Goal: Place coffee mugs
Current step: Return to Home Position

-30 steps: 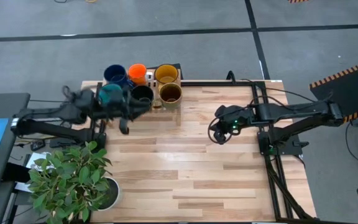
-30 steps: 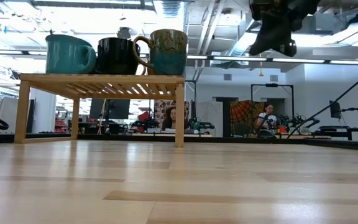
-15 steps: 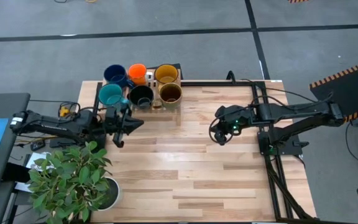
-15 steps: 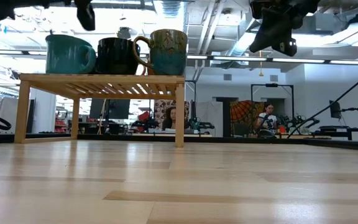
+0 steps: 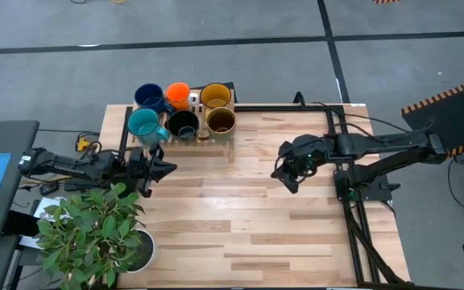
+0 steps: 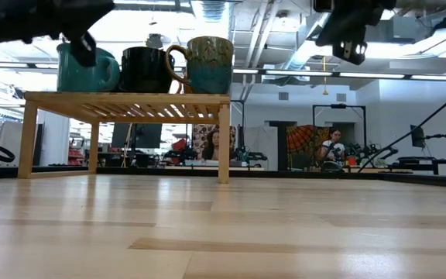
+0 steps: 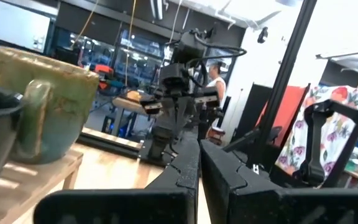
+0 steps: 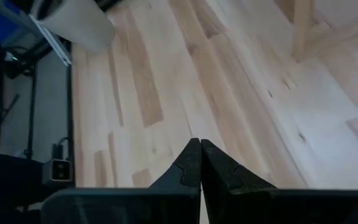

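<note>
Mugs: six coffee mugs (image 5: 184,123) sit in two rows on the shelf (image 6: 122,98), just ahead of the left tool (image 5: 166,167); the teal mug (image 5: 142,123) is nearest it.
Left tool: clenched on nothing, at mug height, apart from the teal mug.
Right tool (image 5: 290,173): clenched, empty, over the bench (image 5: 240,225), well apart from the shelf.
Homing, my call: pull the left tool straight away from the shelf, level, clear of the handles.

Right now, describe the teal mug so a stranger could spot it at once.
On the wooden table, find the low shelf holding six mugs in two rows of three. The teal mug stands at the left end of the row nearer the table's middle, beside the black mug. It alone is blue-green, lighter than the dark blue mug behind it.
</note>
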Controlling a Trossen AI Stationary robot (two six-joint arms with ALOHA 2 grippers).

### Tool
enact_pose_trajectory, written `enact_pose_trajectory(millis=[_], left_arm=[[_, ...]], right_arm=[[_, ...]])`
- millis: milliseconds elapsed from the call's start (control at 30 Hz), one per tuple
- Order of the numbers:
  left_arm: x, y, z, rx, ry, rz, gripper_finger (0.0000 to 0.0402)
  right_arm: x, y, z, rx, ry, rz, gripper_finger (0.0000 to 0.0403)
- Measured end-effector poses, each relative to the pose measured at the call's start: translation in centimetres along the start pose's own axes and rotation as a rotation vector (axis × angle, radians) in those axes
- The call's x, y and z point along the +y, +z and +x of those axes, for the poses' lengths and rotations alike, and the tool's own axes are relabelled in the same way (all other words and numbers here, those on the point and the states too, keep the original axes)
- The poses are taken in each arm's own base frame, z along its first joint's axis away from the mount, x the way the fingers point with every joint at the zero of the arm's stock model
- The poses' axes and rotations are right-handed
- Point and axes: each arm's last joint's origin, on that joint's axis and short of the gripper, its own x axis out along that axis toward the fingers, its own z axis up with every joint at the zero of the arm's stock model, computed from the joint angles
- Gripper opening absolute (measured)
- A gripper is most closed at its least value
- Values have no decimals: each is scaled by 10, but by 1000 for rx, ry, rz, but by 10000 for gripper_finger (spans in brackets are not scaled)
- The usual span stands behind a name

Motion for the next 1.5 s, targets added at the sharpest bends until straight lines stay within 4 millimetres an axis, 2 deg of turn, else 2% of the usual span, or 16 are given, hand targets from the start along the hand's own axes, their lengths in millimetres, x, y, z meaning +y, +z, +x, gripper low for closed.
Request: enact_pose_trajectory(millis=[167, 367, 467, 600, 833, 967, 1233, 1500], left_arm=[[6, -11, -18, -39, -1, -15, 0], [10, -13, -28, 0, 45, -7, 0], [10, -12, -32, -11, 49, -10, 0], [13, -14, -34, 1, 117, 31, 0], [17, -27, -34, 132, 151, 84, 0], [21, -38, -37, 257, 180, 119, 0], [21, -40, -36, 281, 179, 118, 0], [20, -37, -38, 251, 174, 110, 0]], right_arm=[[2, 1, -11, -30, 22, -5, 23], [9, -4, -31, -68, 62, -37, 23], [8, -14, -39, -102, 87, -53, 20], [-4, -40, -44, -144, 116, -66, 19], [-37, -72, -50, -389, 187, -114, 18], [-56, -92, -48, -466, 203, -138, 18], [-75, -127, -38, -621, 299, -200, 17], [-89, -154, -21, -641, 333, -231, 17]])
